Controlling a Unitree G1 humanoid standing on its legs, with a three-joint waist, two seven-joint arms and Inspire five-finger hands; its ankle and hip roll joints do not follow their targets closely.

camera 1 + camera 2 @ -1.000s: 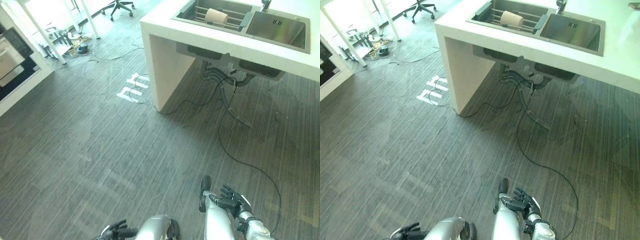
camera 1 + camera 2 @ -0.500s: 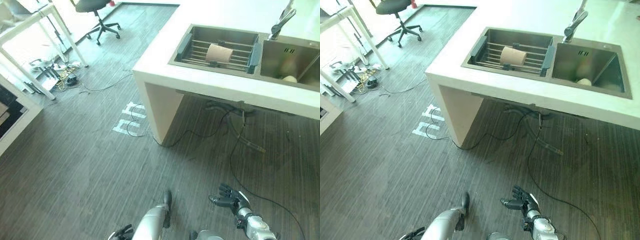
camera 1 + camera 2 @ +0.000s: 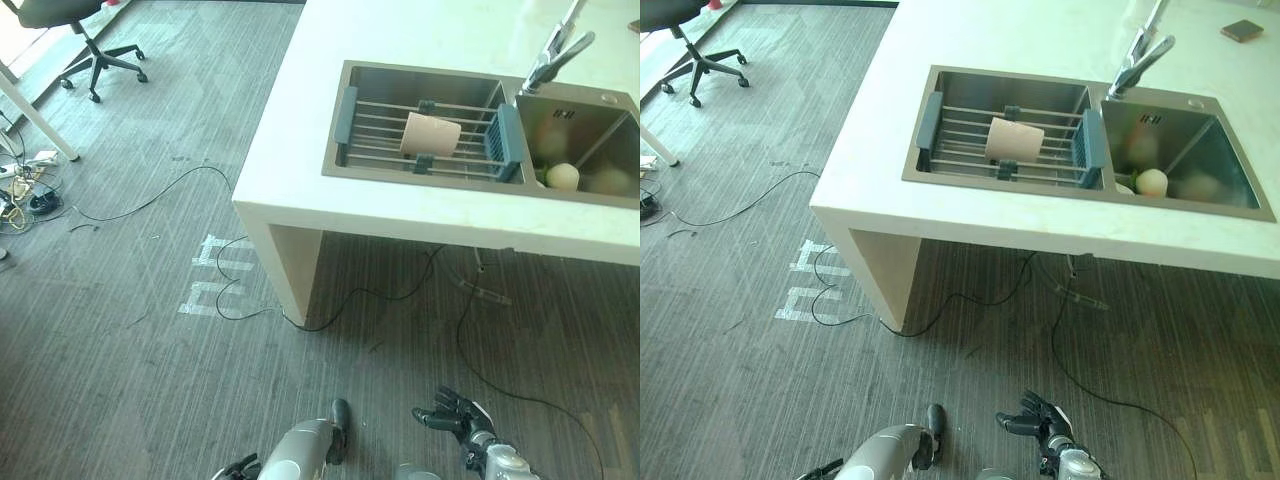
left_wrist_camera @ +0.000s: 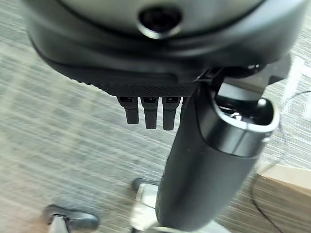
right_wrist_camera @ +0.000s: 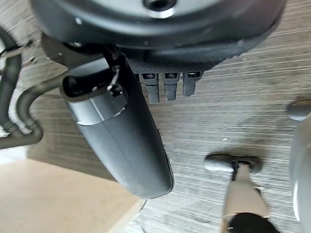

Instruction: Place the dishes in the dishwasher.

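The counter stands well ahead across bare floor, its double sink set into the top. In the left basin a rack spans the opening with a cup lying on its side on the bars; in the right basin, below the tap, sits a pale round thing — too blurred to name. No dishwasher can be seen.

Both hands hang low over the floor, empty: the right hand with fingers spread and relaxed, the left hand with fingers straight in its wrist view.

Risks as I judge them: a cord trails across the floor under the sink and could snag a step; the cup, lying loose on bars, may roll from a poor grasp — or slip between them.
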